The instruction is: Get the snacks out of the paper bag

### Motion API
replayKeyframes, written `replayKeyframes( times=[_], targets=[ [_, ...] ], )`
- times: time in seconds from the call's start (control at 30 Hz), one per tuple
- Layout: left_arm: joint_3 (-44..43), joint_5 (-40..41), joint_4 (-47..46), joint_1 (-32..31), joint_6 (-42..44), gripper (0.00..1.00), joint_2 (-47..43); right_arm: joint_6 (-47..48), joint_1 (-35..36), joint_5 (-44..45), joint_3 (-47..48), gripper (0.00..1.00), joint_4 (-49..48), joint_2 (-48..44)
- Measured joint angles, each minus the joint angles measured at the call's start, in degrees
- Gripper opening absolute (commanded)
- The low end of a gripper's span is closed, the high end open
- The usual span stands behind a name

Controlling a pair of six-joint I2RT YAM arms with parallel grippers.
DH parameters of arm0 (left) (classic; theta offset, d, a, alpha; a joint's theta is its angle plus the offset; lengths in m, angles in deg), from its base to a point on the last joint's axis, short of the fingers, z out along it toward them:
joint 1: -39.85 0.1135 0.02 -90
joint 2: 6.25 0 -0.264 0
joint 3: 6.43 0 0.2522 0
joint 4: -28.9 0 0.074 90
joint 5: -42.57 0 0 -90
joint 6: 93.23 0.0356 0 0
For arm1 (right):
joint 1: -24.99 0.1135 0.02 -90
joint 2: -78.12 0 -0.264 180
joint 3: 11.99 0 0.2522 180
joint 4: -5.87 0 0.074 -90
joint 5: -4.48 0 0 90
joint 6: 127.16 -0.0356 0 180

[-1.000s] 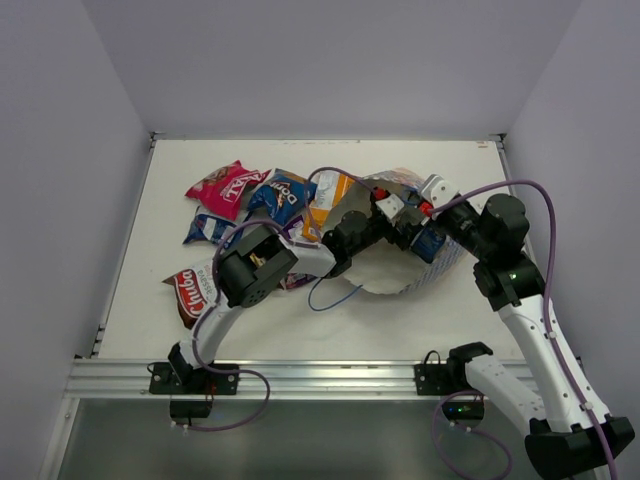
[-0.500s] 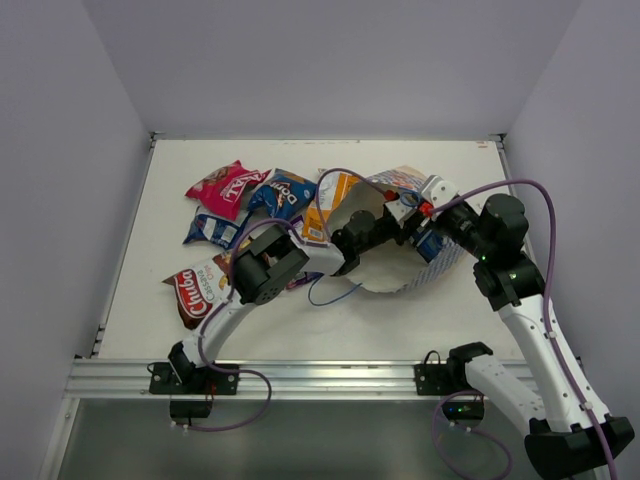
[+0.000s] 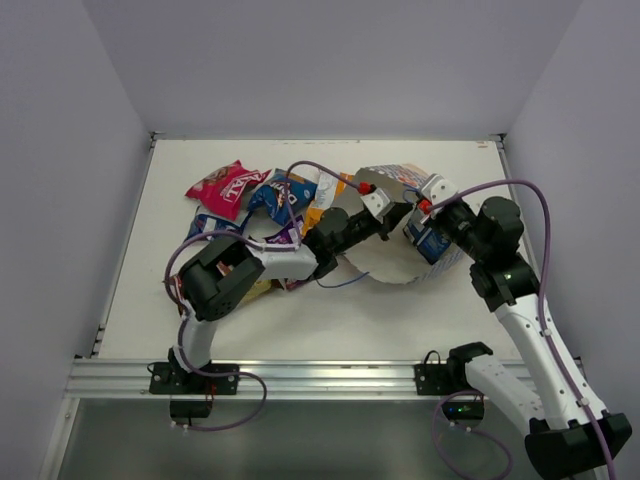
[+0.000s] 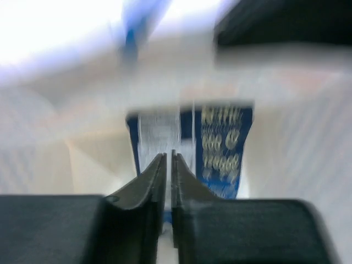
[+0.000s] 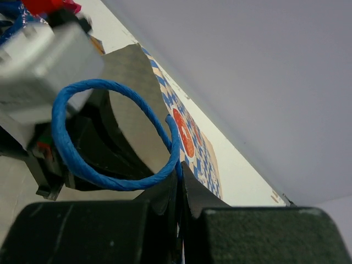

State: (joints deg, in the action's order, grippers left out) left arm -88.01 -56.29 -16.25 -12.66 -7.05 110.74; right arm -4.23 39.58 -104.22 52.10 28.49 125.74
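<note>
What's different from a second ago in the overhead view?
The left arm's elbow swung back left, and the left gripper rose inside the paper bag, whose mouth gapes wider. The right gripper stays clamped on its rim; the pink-red packet stays put.

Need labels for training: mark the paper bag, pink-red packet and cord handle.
paper bag (image 3: pixel 400 265), top view, pale wall.
pink-red packet (image 3: pixel 222 186), top view, its middle.
cord handle (image 5: pixel 56 124), right wrist view, loop's left side.

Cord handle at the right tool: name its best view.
Right wrist: the cord handle loops sharp and close into the right tool. Top external cannot resolve it there; left wrist is only blur.
</note>
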Motion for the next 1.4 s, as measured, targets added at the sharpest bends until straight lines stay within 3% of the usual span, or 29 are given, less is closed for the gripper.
replayKeyframes(
  times=[0.03,0.07,0.2,0.33,1.07,1.4],
  targets=[
    [-0.1,0.2,-0.7,0.0,0.3,0.41,-1.4,-0.2,0.0,0.0,-0.3,0.00,-0.3,0.0],
    [-0.3,0.3,-1.3,0.0,0.5,0.41,-2.3,-0.4,0.0,0.0,-0.4,0.00,-0.4,0.0],
    [-3.7,0.4,-2.8,0.0,0.0,0.80,-0.4,-1.3,0.0,-0.3,-0.5,0.00,-0.8,0.0],
    [-7.8,0.3,-2.0,0.0,-0.5,1.00,5.3,-2.4,0.0,-0.7,-0.5,0.00,-0.8,0.0],
    [-16.9,4.8,-3.6,0.9,2.0,1.00,18.1,-9.9,-0.1,-10.3,-0.4,0.00,0.1,0.4],
    [-22.1,-8.2,-4.9,2.3,1.6,1.00,22.5,-10.2,-0.1,-12.9,-0.4,0.00,0.5,0.9]
  ],
)
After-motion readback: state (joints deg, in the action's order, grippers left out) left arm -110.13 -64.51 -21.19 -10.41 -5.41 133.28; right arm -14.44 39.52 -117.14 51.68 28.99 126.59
